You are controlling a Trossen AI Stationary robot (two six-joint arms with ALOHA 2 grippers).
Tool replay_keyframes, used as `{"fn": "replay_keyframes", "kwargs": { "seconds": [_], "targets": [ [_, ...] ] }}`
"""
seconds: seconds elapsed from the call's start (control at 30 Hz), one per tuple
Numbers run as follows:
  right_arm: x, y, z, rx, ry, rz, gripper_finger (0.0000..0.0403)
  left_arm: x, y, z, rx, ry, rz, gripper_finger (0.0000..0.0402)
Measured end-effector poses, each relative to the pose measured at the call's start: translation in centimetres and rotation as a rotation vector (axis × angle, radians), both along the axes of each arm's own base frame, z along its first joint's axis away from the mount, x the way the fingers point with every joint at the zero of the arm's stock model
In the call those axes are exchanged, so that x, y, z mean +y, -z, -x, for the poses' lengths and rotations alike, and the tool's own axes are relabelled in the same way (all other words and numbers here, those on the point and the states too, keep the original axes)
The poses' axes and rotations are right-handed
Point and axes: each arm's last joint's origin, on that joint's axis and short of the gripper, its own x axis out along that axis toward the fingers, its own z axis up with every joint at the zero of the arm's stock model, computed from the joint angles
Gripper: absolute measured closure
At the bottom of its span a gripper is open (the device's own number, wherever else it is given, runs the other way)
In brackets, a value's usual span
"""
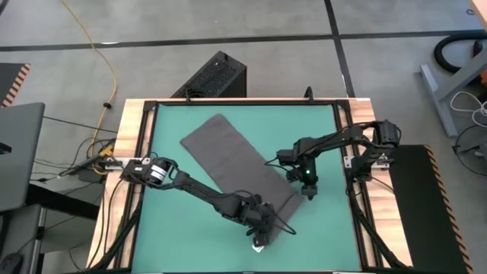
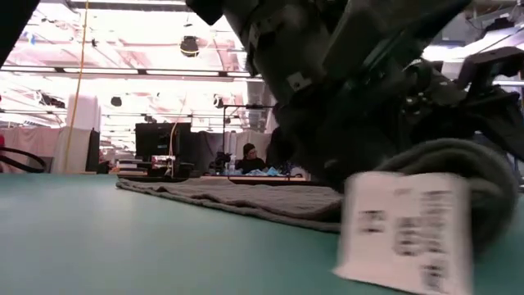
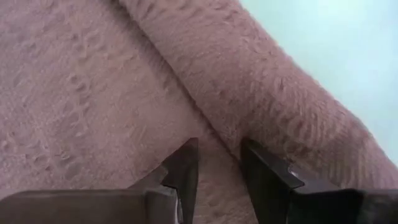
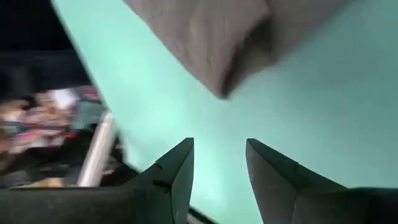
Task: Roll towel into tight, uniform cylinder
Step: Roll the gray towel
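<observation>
The dark grey towel (image 1: pixel 232 156) lies slantwise on the green mat (image 1: pixel 171 221), flat over its far part. Its near end is rolled or folded into a thick ridge (image 3: pixel 280 93), with the white tag (image 2: pixel 405 229) hanging at that end close to the low camera. My left gripper (image 3: pixel 219 158) slants down over this near end (image 1: pixel 262 224), its fingers apart at the crease where the ridge meets the flat cloth. My right gripper (image 4: pixel 219 155) is open over bare mat beside the towel's right edge (image 1: pixel 310 190), with the ridge's end (image 4: pixel 211 37) ahead of it. My left gripper comes at the towel slanting down from the table's left. Its fingertips (image 3: pixel 186 165) stand at the crease beside the ridge, with cloth showing in the gap between them. I cannot tell whether they touch the cloth.
A black frame (image 1: pixel 133 152) borders the mat. A black box (image 1: pixel 213 76) stands on the floor beyond the far edge. Bare mat lies left of the towel and to its far right (image 1: pixel 312 129). A person (image 2: pixel 248 156) sits far back in the room.
</observation>
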Motion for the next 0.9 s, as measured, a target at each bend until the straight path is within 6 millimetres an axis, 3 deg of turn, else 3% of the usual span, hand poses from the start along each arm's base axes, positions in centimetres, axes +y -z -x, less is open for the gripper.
{"fn": "replay_keyframes", "kwargs": {
  "seconds": [0.13, 0.27, 0.4, 0.53, 0.77, 0.9],
  "targets": [
    [-0.3, -1.5, 0.4, -0.081, -0.047, 0.140, 0.0235, 0.0, 0.2, 0.4, 0.054, 0.029, -0.006, 0.0290],
    [0.5, -4.4, 1.1, -0.234, -0.059, 0.249, 0.0240, -0.4, 0.4, 0.9, 0.084, 0.049, -0.022, 0.0290],
    [2.8, -7.4, 2.4, -0.503, -0.062, 0.377, 0.0243, -1.5, 0.6, 1.6, 0.105, 0.074, -0.065, 0.0290],
    [5.7, -8.8, 4.2, -0.834, -0.069, 0.488, 0.0243, -3.0, 0.6, 2.4, 0.088, 0.076, -0.128, 0.0290],
    [10.5, -7.2, 6.3, -1.348, -0.430, 0.467, 0.0243, -3.4, 0.4, 2.5, 0.076, 0.141, -0.173, 0.0292],
    [12.1, -5.3, 6.7, -1.342, -0.489, 0.571, 0.0240, -3.6, -0.2, 2.7, 0.059, 0.160, -0.173, 0.0311]
  ]
}}
